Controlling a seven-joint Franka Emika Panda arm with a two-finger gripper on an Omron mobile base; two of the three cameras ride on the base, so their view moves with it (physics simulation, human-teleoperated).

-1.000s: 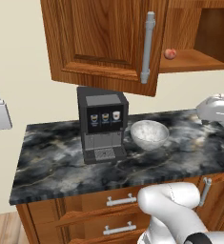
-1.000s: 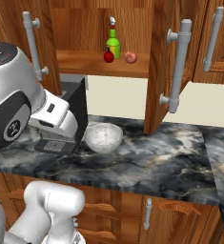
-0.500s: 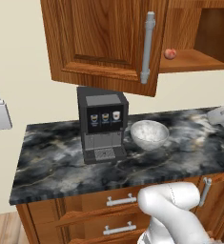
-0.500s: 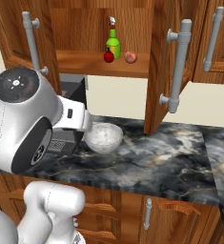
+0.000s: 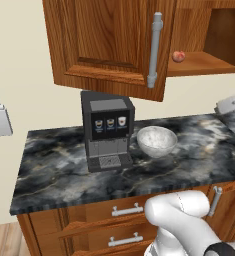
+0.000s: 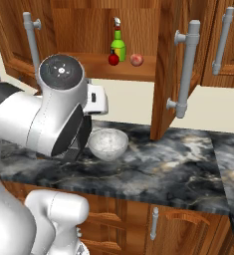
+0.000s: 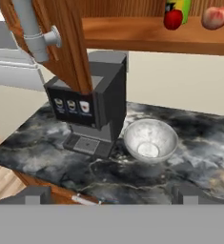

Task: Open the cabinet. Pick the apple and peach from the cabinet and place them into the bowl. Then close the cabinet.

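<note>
The bowl [image 7: 148, 140] serves as the landmark: it sits upright on the dark marble counter [image 7: 189, 167], with nothing in it. Nearest the camera in the hand view, the gripper [image 7: 108, 194] hangs in front of and above the bowl, holding nothing; only stubs of its fingertips [image 7: 36, 194] show, set wide apart, so the jaws look spread. Just beside the bowl, on its left, stands the black coffee machine [image 5: 107, 130], close to touching it. Above and behind the bowl, the cabinet [image 6: 188, 60] has both doors swung open, grey bar handles [image 6: 185, 69] facing out. On its shelf, up behind the bowl, the red apple [image 6: 113, 59] rests against a green bottle [image 6: 118, 48], and the peach [image 6: 136, 60] lies just to the right of the apple, apart from it.
</note>
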